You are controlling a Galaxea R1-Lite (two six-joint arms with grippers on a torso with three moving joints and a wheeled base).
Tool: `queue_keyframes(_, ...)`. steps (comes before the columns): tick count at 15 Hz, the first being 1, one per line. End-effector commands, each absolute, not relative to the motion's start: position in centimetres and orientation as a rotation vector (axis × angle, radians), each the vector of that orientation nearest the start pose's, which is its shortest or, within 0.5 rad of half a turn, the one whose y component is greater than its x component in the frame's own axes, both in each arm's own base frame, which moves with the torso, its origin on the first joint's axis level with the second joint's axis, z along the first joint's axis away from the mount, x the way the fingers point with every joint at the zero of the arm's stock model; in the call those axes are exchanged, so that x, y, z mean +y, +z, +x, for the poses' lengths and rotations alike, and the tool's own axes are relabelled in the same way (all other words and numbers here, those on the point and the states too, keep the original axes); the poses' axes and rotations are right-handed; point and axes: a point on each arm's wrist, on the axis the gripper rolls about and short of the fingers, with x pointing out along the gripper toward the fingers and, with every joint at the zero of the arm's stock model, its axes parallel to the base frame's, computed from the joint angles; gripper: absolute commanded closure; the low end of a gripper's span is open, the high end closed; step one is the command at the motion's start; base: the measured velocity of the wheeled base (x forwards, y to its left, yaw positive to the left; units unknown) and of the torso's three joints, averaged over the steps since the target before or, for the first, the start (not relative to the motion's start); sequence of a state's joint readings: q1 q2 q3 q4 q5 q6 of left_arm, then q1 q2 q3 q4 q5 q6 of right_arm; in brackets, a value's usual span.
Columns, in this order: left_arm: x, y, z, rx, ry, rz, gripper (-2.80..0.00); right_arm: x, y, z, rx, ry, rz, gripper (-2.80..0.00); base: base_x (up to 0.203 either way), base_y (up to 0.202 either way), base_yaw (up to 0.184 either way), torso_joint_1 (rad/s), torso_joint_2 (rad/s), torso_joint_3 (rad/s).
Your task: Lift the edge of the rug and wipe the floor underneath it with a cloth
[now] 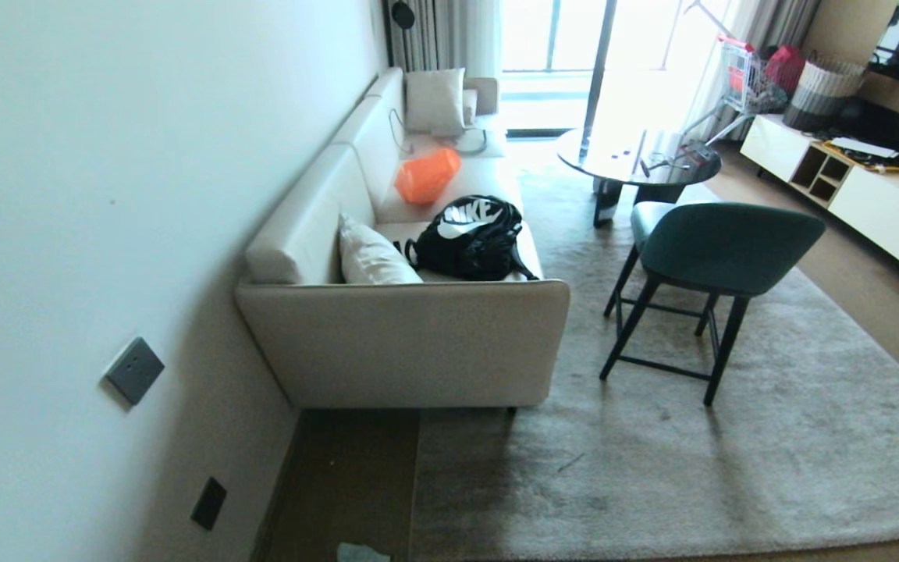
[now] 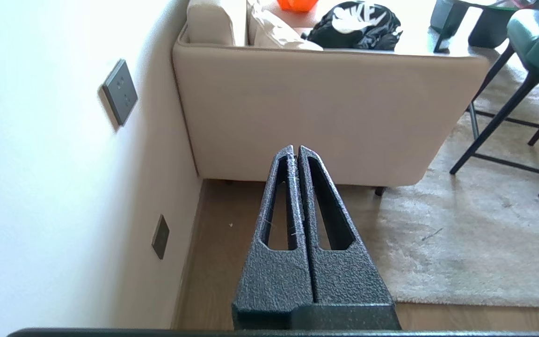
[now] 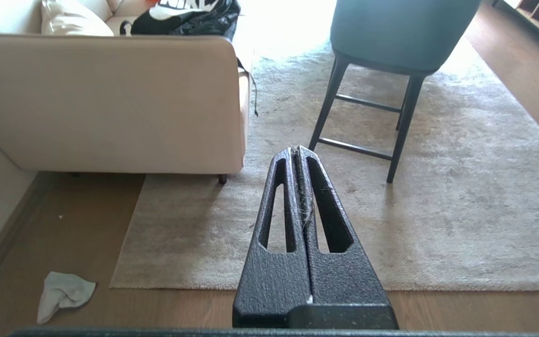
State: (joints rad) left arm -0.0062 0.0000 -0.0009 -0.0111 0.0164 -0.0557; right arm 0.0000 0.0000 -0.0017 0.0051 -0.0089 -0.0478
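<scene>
Lying cloth (image 3: 63, 291), beside right end effector (image 3: 299, 150)

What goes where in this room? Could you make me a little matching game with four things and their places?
Things:
1. cloth
2. black backpack
3. green chair
4. orange bag

Places:
A. on the sofa seat, farther back, toward the window
B. standing on the rug
C. crumpled on the bare wooden floor near the rug corner
D. on the sofa seat, beside a white cushion

Pairs: 1-C, 2-D, 3-B, 4-A
</scene>
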Motion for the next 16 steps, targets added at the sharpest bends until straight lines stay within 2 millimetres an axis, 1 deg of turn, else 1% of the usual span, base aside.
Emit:
queue_keyframes(1,0.05,7.7,-2.29,-0.013,0.01,-0.056,0.0,-0.02,7.53,-2.28,0.002,-0.009,-0.049,0.0,0.0,0.0,0.0,0.193,-0.49,-0.291)
queue_keyframes(16,0.05,7.67,-2.28,-0.012,0.01,-0.057,0.0,-0.02,7.56,-2.28,-0.001,-0.011,-0.052,0.0,0.0,0.0,0.0,0.149,-0.35,-0.199)
